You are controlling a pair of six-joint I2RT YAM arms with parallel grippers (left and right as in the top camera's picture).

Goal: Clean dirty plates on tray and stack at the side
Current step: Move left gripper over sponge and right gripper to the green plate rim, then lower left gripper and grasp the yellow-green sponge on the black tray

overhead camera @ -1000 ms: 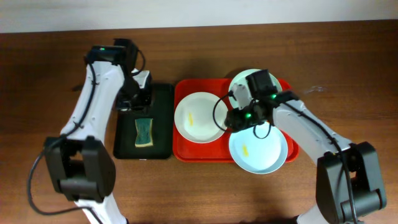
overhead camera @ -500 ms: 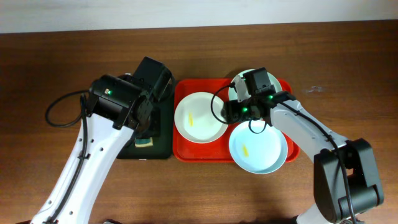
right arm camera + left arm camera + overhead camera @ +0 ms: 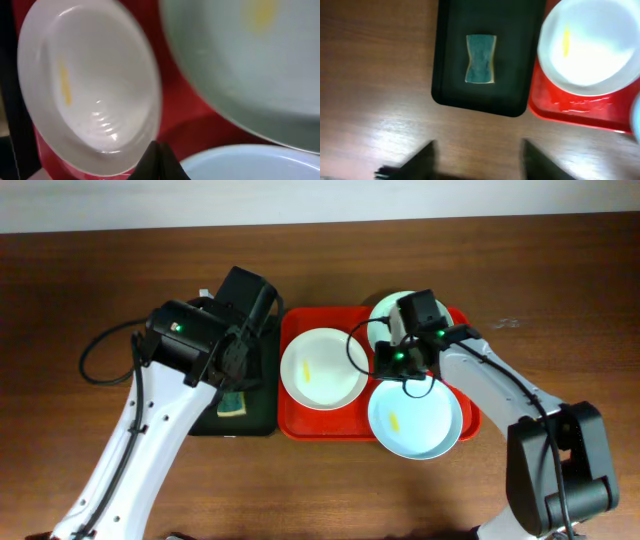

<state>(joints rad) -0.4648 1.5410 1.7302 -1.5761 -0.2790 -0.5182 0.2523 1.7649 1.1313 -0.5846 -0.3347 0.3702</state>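
Now: sponge not yet in hand, three plates waiting on the tray

Starting at the left, your left gripper [image 3: 480,162] hangs above the black tray [image 3: 515,60]. Its fingers are spread, with nothing between them. The sponge [image 3: 480,65] lies flat in the middle of that black tray, and nothing is touching it.

Moving right, the red tray [image 3: 291,425] sits just beside the black one and carries all three plates. The white plate [image 3: 322,370] is on its left half with a yellow streak inside. The green plate [image 3: 386,306] is at the far right corner and also has a yellow smear. The blue plate [image 3: 415,420] is at the near right with a small yellow mark, and its edge overhangs the tray's rim. Your right gripper [image 3: 159,161] is low over the tray in the gap between the three plates. Its fingers are pressed together and hold nothing.

By my reading you are at the very start: fetch the sponge and steady a plate. No plate is wiped and none is stacked at the side.

Your next move with the left gripper is to line the fingers up across the sponge's narrow waist, come down and close on it. The right gripper must spread before it can take a rim. The white plate's right edge is closest to it.
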